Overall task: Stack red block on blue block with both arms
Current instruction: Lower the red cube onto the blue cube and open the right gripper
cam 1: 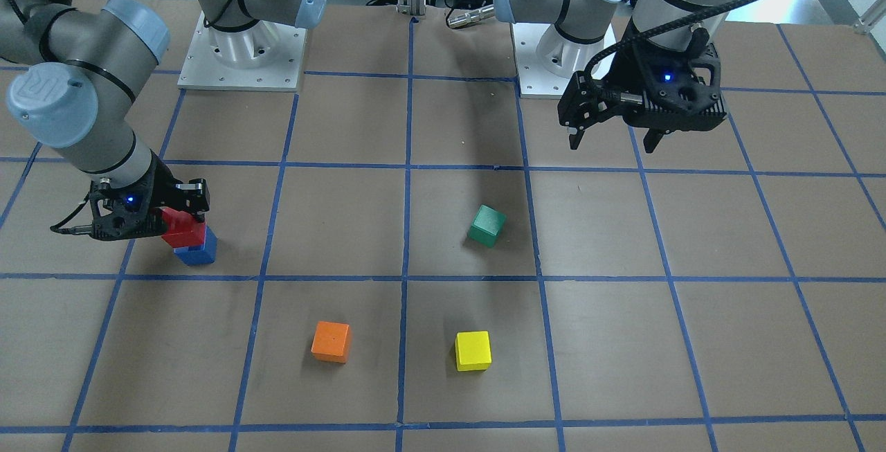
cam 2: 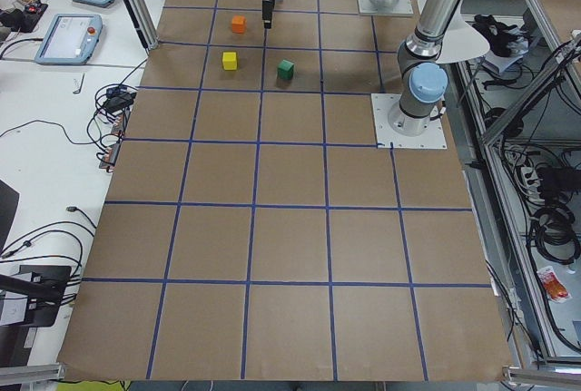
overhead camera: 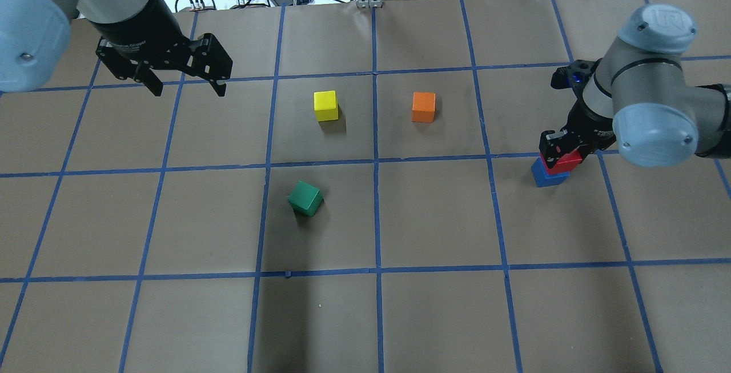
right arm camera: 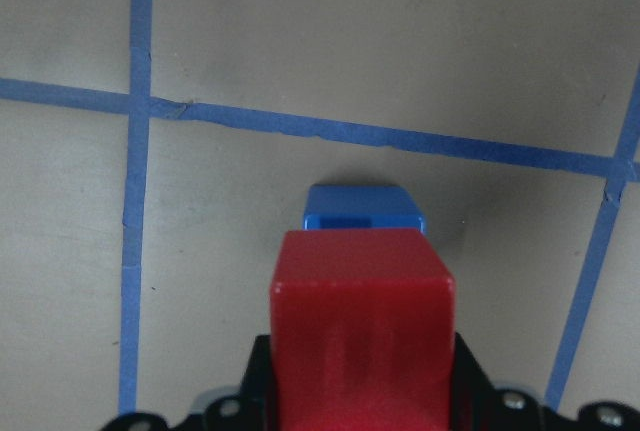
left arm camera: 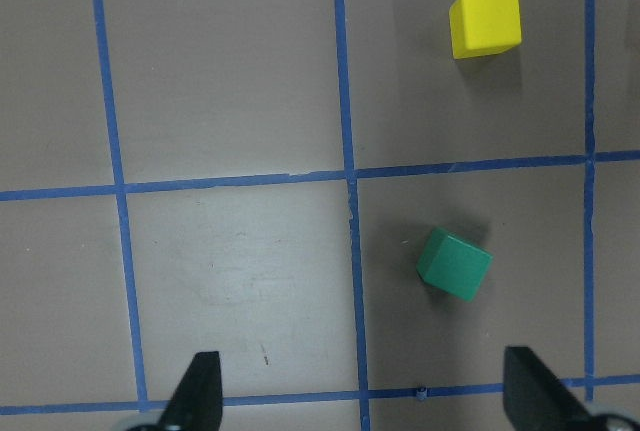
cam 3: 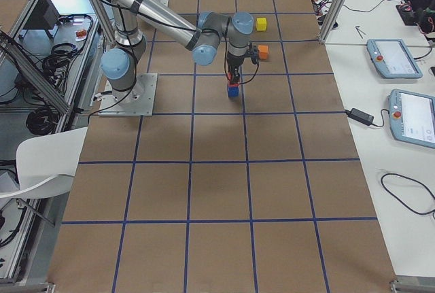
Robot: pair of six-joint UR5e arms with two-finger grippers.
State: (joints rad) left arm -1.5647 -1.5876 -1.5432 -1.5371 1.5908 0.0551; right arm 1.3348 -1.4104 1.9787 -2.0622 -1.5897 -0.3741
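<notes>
Obs: right end effector (overhead camera: 561, 155) is clamping the small matte red cube (cam 1: 181, 228), positioning it on or just above the small matte blue cube (cam 1: 199, 253), slightly offset. Contact not discernible. The left end effector (overhead camera: 187, 86) is hanging spread wide and empty, well apart, probably to avoid interference.

The red block (right arm camera: 360, 321) and blue block (right arm camera: 362, 213) looked matt and smooth. Dull brown paper covered the table (cam 1: 692, 341), crossed by smooth blue tape (cam 1: 405, 230). The base plate (cam 1: 277, 73) at upper left was bare satin metal.
</notes>
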